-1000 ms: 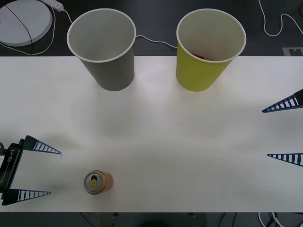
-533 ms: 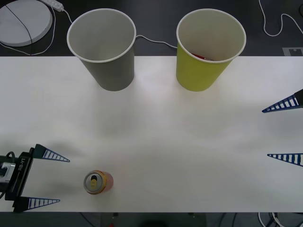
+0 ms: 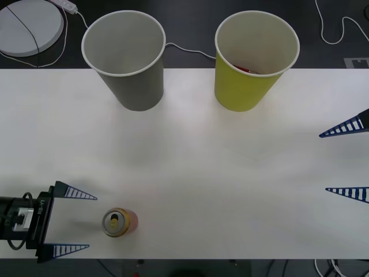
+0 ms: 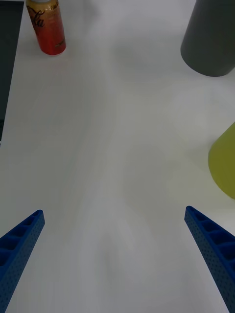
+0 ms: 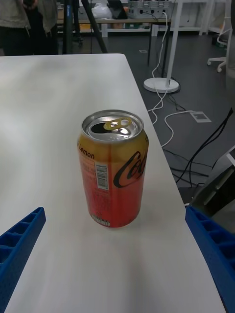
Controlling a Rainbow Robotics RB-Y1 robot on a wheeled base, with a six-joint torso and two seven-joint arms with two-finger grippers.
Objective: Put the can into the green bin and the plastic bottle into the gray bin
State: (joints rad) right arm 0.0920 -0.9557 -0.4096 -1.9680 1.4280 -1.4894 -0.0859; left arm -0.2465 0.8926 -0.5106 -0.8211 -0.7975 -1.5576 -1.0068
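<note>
1. A white table (image 3: 190, 167) is seen in front of a dark floor strewn with cables; a round white disc (image 3: 29, 26) lies on that floor beyond the far left corner.
2. The gray bin (image 3: 130, 81) and the green bin (image 3: 248, 83) are stood upright side by side at the far edge of the table, mouths open to the top, so that things can be dropped in from above. Something red is glimpsed inside the green bin; what it is cannot be told.
3. The can (image 3: 119, 223) is stood upright close to the near edge, well apart from both bins, with its pull-tab top facing up.
4. The left gripper (image 3: 74, 221) is held low at the near left, its fingers spread wide and pointed at the can. The can is framed between the two fingers in the left wrist view, but it is not yet touched; the spread is judged to be kept so that the can's body can be taken from the side.
5. The right gripper (image 3: 345, 160) is parked at the right edge of the table, fingers likewise held far apart, with nothing between them; it is judged to be waiting.
6. No plastic bottle can be made out on the table.
</note>
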